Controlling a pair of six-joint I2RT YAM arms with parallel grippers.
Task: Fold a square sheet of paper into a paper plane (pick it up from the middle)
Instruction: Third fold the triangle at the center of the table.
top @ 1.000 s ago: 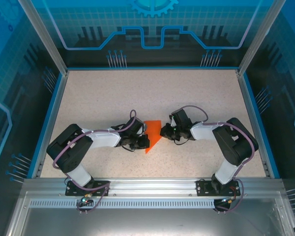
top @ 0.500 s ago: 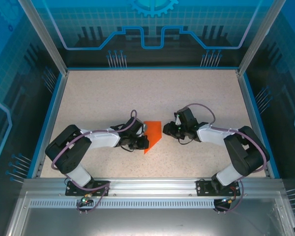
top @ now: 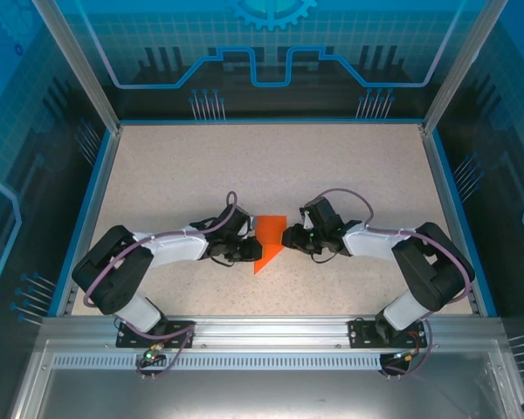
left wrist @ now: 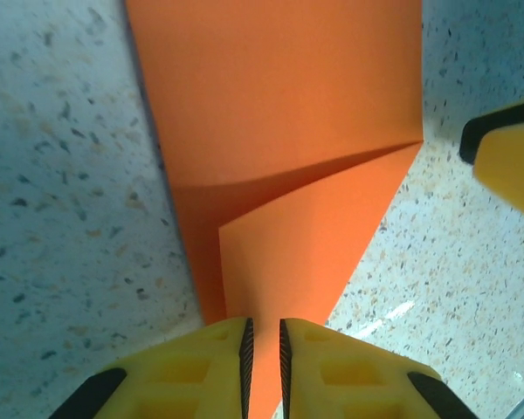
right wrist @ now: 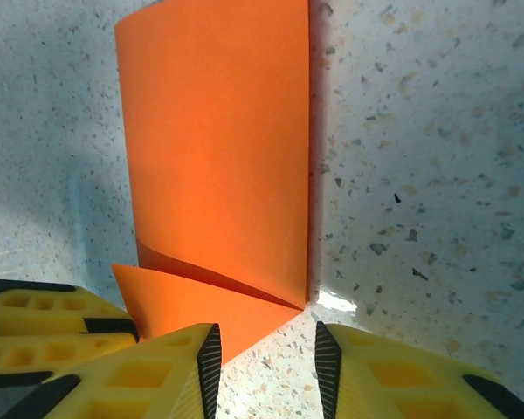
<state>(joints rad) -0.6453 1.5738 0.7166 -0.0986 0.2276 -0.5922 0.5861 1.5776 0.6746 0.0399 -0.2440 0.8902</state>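
Left wrist view: left gripper [left wrist: 264,367] jaws nearly together, a thin slit between them, the folded orange sheet of paper [left wrist: 284,148] running into that slit. Right gripper [right wrist: 262,362] jaws apart, straddling bare counter [right wrist: 437,175] just beside the sheet's pointed corner. Top view: sheet [top: 270,241] lies mid-counter between both grippers.

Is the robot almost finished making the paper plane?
Not yet. The thin orange paper already has folds, making a wedge with a pointed flap. The left gripper has its yellow fingers almost closed around the paper's tip; the right gripper is open beside it. A narrow dart still needs folding.
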